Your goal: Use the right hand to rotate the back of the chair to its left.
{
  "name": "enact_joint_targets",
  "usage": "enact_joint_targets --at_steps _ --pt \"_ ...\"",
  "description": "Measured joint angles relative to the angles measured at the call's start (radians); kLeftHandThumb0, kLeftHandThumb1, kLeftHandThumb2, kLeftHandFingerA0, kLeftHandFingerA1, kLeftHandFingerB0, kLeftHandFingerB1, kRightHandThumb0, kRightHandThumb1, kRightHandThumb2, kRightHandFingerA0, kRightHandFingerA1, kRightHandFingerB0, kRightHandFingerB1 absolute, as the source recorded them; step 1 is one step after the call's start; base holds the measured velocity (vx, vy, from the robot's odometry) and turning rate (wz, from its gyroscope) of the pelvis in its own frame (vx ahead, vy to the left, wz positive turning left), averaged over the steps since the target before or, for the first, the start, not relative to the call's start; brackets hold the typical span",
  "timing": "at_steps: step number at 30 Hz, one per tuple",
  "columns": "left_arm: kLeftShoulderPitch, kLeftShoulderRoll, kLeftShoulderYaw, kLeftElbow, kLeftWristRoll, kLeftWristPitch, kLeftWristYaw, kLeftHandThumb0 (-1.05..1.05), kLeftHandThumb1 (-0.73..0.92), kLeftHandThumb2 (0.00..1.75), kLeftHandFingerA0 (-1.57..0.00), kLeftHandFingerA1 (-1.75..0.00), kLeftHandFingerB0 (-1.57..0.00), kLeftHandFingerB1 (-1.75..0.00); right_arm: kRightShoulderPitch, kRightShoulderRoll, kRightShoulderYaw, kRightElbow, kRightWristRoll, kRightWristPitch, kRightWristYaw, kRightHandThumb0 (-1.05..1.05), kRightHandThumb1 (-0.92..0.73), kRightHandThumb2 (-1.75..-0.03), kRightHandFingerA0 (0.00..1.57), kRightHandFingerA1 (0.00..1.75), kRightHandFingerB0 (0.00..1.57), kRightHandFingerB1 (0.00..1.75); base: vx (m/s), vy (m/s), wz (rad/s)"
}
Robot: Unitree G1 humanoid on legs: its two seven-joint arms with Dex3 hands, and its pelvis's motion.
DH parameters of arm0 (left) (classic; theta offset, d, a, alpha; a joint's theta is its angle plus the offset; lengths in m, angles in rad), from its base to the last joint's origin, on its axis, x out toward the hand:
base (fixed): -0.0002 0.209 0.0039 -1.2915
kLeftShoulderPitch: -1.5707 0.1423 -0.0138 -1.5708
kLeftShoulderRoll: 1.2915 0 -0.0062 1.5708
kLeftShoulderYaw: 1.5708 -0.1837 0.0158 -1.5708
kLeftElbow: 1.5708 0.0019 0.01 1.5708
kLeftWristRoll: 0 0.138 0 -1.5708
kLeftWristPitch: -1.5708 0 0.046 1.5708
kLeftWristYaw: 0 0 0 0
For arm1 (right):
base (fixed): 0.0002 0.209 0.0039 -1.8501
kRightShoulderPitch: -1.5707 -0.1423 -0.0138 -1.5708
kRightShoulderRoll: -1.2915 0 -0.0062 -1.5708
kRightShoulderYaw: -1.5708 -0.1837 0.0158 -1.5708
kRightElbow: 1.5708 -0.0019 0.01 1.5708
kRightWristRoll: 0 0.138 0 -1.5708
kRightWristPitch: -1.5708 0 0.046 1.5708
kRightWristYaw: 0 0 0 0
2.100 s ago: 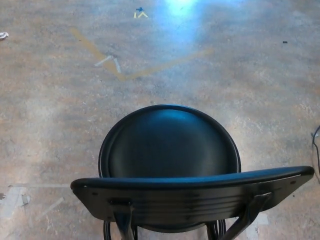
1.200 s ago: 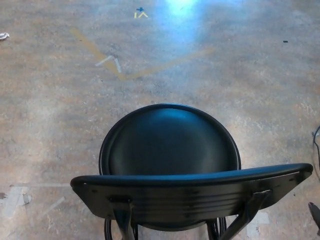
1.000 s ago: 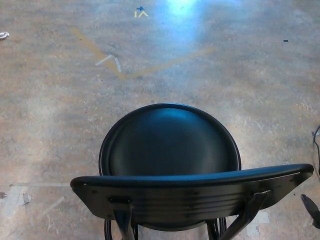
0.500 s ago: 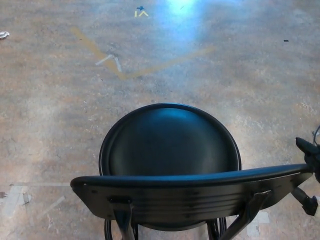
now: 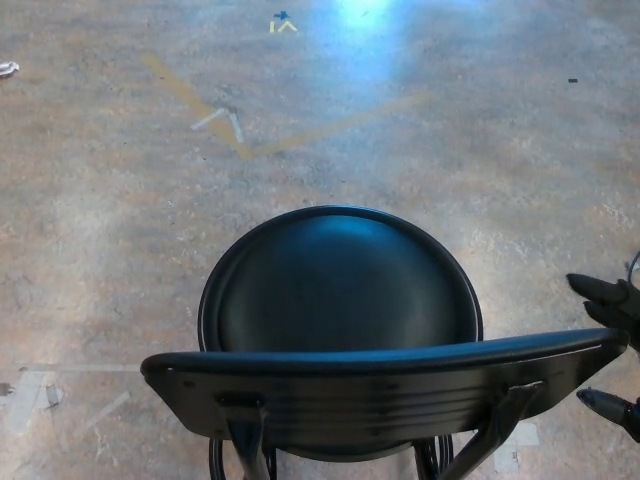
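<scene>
Bare concrete floor (image 5: pixel 450 150) surrounds the black chair (image 5: pixel 340 300), its backrest (image 5: pixel 380 365) nearest us. Since a moment ago the right hand (image 5: pixel 612 345) has risen beside the backrest's right end, fingers (image 5: pixel 592 287) spread, gripping nothing; contact looks imminent.

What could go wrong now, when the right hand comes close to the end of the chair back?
1. The right hand is only partly in view at the picture's edge, fingers spread around the right tip of the chair back. A hold so near the tip may slip off.
2. A thin dark cable lies on the floor beside that hand and may snag.
</scene>
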Motion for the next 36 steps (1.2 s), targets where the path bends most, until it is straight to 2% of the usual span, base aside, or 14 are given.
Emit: enact_joint_targets --at_steps 1,3,4,9,11,12,18,19,24,28,29,30,32,36 --pt "0.0 0.0 0.001 0.0 -0.001 0.0 0.0 -0.73 0.85 0.67 -0.24 -0.34 -0.12 -0.23 0.008 -0.008 0.003 -0.024 0.0 0.006 0.009 -1.05 -0.42 -0.95 0.0 0.56 0.0 0.57 0.0 0.0 0.0" --pt "0.0 0.0 0.004 0.0 -0.007 0.001 0.002 -0.72 0.85 0.68 -0.24 -0.34 -0.11 -0.22 0.03 -0.038 0.015 -0.1 -0.001 0.027 0.034 -1.05 -0.54 -0.65 0.0 0.43 0.0 0.49 0.0 0.0 0.0" --pt "0.0 0.0 0.005 0.0 -0.008 0.001 0.002 -0.72 0.84 0.67 -0.25 -0.35 -0.12 -0.23 0.038 -0.054 0.019 -0.132 -0.002 0.039 0.045 -1.05 -0.4 -0.93 0.0 0.56 0.0 0.57 0.0 0.0 0.0" --pt "0.0 0.0 0.005 0.0 -0.014 0.002 0.004 -0.72 0.85 0.67 -0.25 -0.35 -0.13 -0.24 0.058 -0.138 0.03 -0.294 -0.004 0.117 0.104 -1.05 -0.54 -0.68 0.0 0.5 0.0 0.51 0.0 0.0 0.0" --pt "0.0 0.0 0.005 0.0 -0.016 0.002 0.007 -0.74 0.67 0.99 -0.18 -0.48 -0.07 -0.36 0.059 -0.166 0.03 -0.339 -0.004 0.146 0.125 -1.05 -0.57 -0.68 0.0 0.5 0.0 0.51 0.0 0.0 0.0" --pt "0.0 0.0 0.006 0.0 -0.017 0.002 0.008 -0.71 0.84 0.67 -0.25 -0.36 -0.12 -0.23 0.059 -0.182 0.03 -0.366 -0.004 0.165 0.137 -1.05 -0.59 -0.69 0.0 0.46 0.0 0.47 0.0 0.0 0.0" --pt "0.0 0.0 0.004 0.0 -0.02 0.002 0.016 -0.72 0.84 0.67 -0.23 -0.35 -0.11 -0.23 0.06 -0.209 0.034 -0.447 -0.001 0.241 0.188 -1.05 -0.42 -0.94 0.0 0.5 0.0 0.54 0.0 0.0 0.0" --pt "0.001 0.0 0.003 0.0 -0.02 0.002 0.016 -0.71 0.85 0.67 -0.23 -0.35 -0.11 -0.23 0.06 -0.209 0.035 -0.451 -0.001 0.247 0.191 -1.05 -0.55 -0.66 0.0 0.41 0.0 0.48 0.0 0.0 0.0" --pt "0.0 -0.001 0.004 0.0 -0.022 0.002 0.016 -0.72 0.85 0.67 -0.23 -0.34 -0.12 -0.23 0.069 -0.157 0.075 -0.497 -0.005 0.284 0.198 -1.05 -0.57 -0.66 0.0 0.44 0.0 0.53 0.0 0.0 0.0" --pt "-0.002 -0.001 0.002 0.0 -0.023 0.002 0.016 -0.72 0.85 0.67 -0.24 -0.34 -0.12 -0.23 0.068 -0.094 0.115 -0.526 -0.018 0.314 0.197 -1.05 -0.43 -0.93 0.0 0.55 0.0 0.58 0.0 0.0 0.0" --pt "-0.003 0.0 0.001 0.0 -0.024 0.002 0.016 -0.72 0.85 0.67 -0.23 -0.34 -0.11 -0.23 0.068 -0.083 0.122 -0.529 -0.02 0.319 0.197 -1.05 -0.57 -0.65 0.0 0.42 0.0 0.51 0.0 0.0 0.0" --pt "-0.005 0.0 0.0 0.0 -0.024 0.002 0.016 -0.36 0.53 1.09 0.0 -0.49 0.0 -0.5 0.068 -0.071 0.127 -0.533 -0.023 0.325 0.196 -1.05 -0.46 -0.93 0.0 0.51 0.0 0.53 0.0 0.0 0.0" --pt "-0.006 0.001 -0.002 0.0 -0.024 0.002 0.016 -0.72 0.85 0.67 -0.25 -0.34 -0.13 -0.24 0.064 -0.05 0.135 -0.536 -0.026 0.331 0.195 -1.05 -0.43 -0.91 0.0 0.51 0.0 0.54 0.0 0.0 0.0" --pt "-0.02 0.003 -0.006 0.001 -0.025 0.003 0.017 -0.73 0.85 0.67 -0.26 -0.37 -0.12 -0.23 0.044 -0.007 0.148 -0.521 -0.027 0.332 0.192 -1.05 -0.55 -0.63 0.0 0.44 0.0 0.53 0.0 0.0 0.0"
